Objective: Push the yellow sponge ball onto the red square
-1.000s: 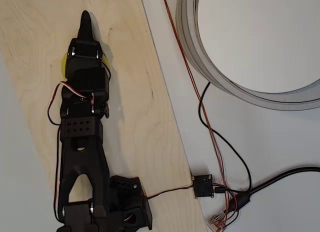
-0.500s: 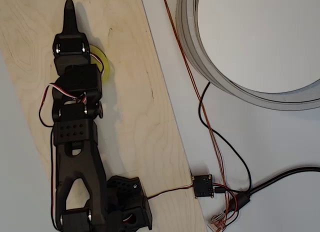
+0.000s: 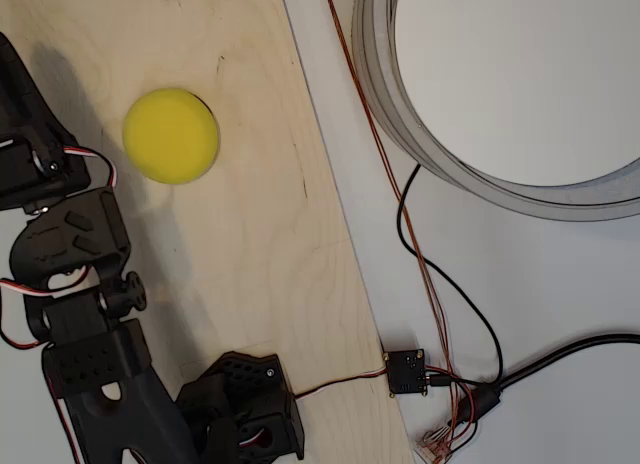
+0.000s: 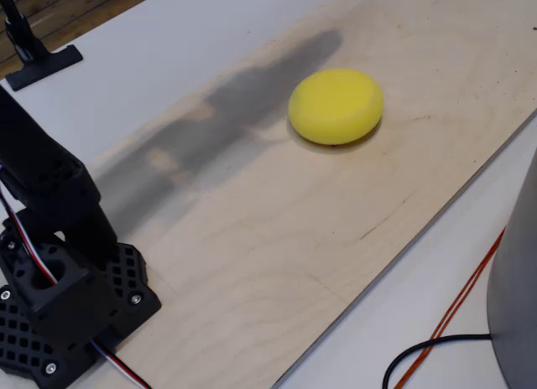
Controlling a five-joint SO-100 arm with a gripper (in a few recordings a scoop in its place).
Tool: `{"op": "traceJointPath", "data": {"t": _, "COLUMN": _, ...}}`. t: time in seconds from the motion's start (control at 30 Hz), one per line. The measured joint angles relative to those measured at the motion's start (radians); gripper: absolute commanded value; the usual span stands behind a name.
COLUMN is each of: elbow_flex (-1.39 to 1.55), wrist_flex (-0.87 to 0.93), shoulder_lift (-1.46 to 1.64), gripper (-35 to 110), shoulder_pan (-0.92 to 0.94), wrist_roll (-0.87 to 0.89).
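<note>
The yellow sponge ball (image 3: 170,136) lies uncovered on the plywood board (image 3: 260,234), toward its upper left in the overhead view. In the fixed view the ball (image 4: 336,105) rests alone, with the arm's shadow stretching to it. No red square shows; it is hidden or out of view. My black gripper (image 3: 18,99) sits at the left edge of the overhead view, well left of the ball and apart from it. Its fingertips are cut off by the picture's edge. The arm's base and lower links (image 4: 50,263) stand at the left of the fixed view.
A large grey ring (image 3: 420,134) lies on the white table to the right of the board. Black and orange cables (image 3: 430,274) run down to a small connector board (image 3: 407,372). A black stand foot (image 4: 38,58) sits at the far left.
The arm has swung left and off the ball, which it covered before. The ball now lies fully in the open, at about the same spot.
</note>
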Motion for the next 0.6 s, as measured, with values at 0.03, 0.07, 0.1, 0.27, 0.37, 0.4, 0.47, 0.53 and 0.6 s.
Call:
{"op": "traceJointPath", "data": {"t": 0.03, "elbow_flex": -0.011, "wrist_flex": 0.0, "shoulder_lift": 0.005, "gripper": 23, "shoulder_pan": 0.0, "wrist_roll": -0.002}}
{"op": "traceJointPath", "data": {"t": 0.07, "elbow_flex": -0.014, "wrist_flex": 0.0, "shoulder_lift": 0.006, "gripper": 24, "shoulder_pan": 0.002, "wrist_roll": 0.003}}
{"op": "traceJointPath", "data": {"t": 0.1, "elbow_flex": -0.015, "wrist_flex": 0.0, "shoulder_lift": 0.008, "gripper": 25, "shoulder_pan": 0.008, "wrist_roll": 0.006}}
{"op": "traceJointPath", "data": {"t": 0.27, "elbow_flex": -0.017, "wrist_flex": 0.0, "shoulder_lift": 0.008, "gripper": 40, "shoulder_pan": -0.002, "wrist_roll": -0.003}}
{"op": "traceJointPath", "data": {"t": 0.37, "elbow_flex": -0.017, "wrist_flex": 0.0, "shoulder_lift": 0.009, "gripper": 43, "shoulder_pan": 0.006, "wrist_roll": -0.034}}
{"op": "traceJointPath", "data": {"t": 0.4, "elbow_flex": -0.017, "wrist_flex": 0.0, "shoulder_lift": 0.009, "gripper": 43, "shoulder_pan": 0.006, "wrist_roll": -0.029}}
{"op": "traceJointPath", "data": {"t": 0.47, "elbow_flex": -0.017, "wrist_flex": 0.0, "shoulder_lift": 0.009, "gripper": 39, "shoulder_pan": 0.008, "wrist_roll": -0.029}}
{"op": "traceJointPath", "data": {"t": 0.53, "elbow_flex": -0.017, "wrist_flex": -0.002, "shoulder_lift": 0.009, "gripper": 6, "shoulder_pan": 0.005, "wrist_roll": -0.032}}
{"op": "traceJointPath", "data": {"t": 0.6, "elbow_flex": -0.017, "wrist_flex": -0.048, "shoulder_lift": 0.009, "gripper": 0, "shoulder_pan": 0.003, "wrist_roll": -0.017}}
